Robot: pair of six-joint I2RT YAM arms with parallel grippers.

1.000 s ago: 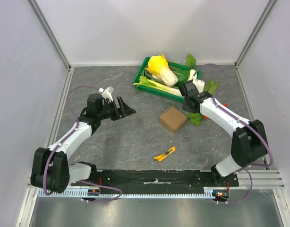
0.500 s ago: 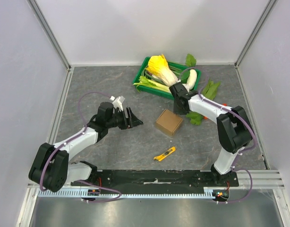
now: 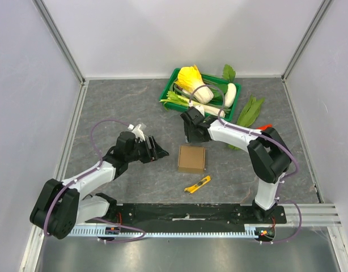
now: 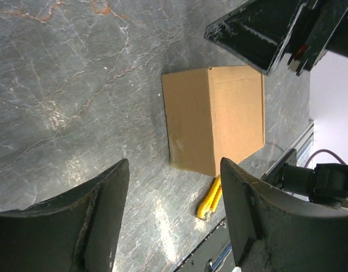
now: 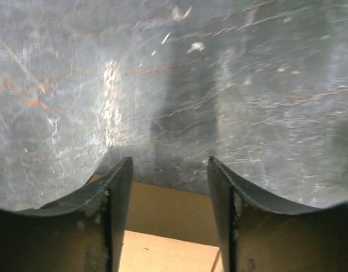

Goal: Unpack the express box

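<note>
Top view: closed express box [image 3: 191, 159] mid-table, left gripper [image 3: 156, 151] at its 9 o'clock, right gripper [image 3: 191, 139] at 12; left wrist: fingers [image 4: 100, 215] spread, empty, box ahead; right wrist: fingers [image 5: 114, 198] apart, empty, box at 6 o'clock; judgement: steady both sides before prying it open

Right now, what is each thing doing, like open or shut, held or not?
express box: shut, lying flat, not held
left end effector: open, empty
right end effector: open, empty
yellow knife: lying loose, untouched
green crate: holding vegetables
</note>
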